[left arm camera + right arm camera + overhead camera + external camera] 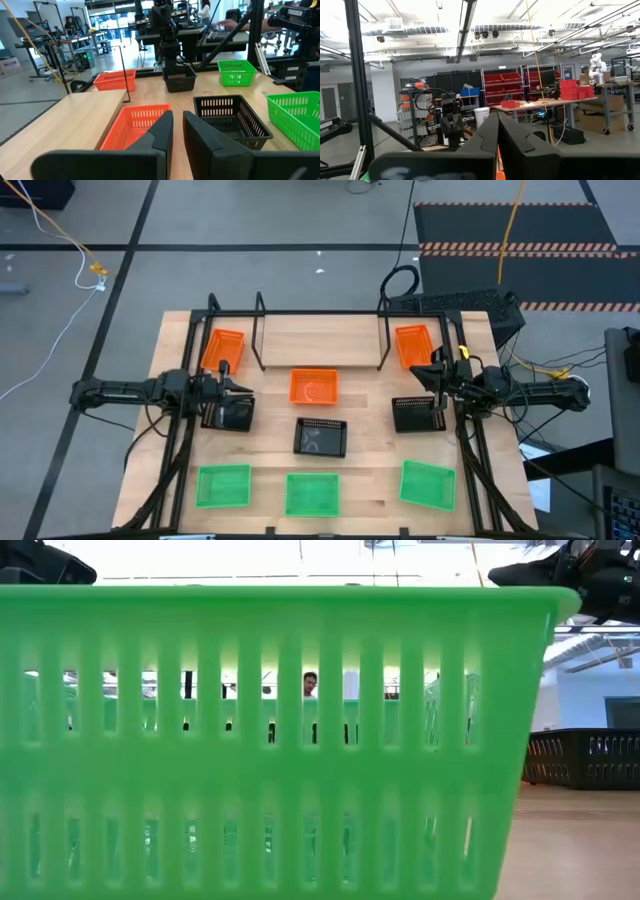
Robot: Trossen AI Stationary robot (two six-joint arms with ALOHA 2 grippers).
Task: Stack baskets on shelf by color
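Nine baskets rest flat on the wooden table. Orange ones lie at far left [224, 348], centre [314, 387] and far right [413, 345]. Black ones lie at left [230, 413], centre [321, 437] and right [418, 413]. Three green ones [312, 493] line the near edge. The black rod shelf [322, 340] stands at the far side with nothing on it. My left gripper [240, 387] [177, 130] hovers above the left black basket, its fingers a narrow gap apart. My right gripper [420, 372] [497, 132] hovers above the right black basket, shut.
A black frame [190, 360] edges the table on both sides. In the low view a green basket [280, 740] fills nearly the whole picture. People [205, 10] and workbenches stand in the room beyond the table. Bare wood shows between the shelf and the centre orange basket.
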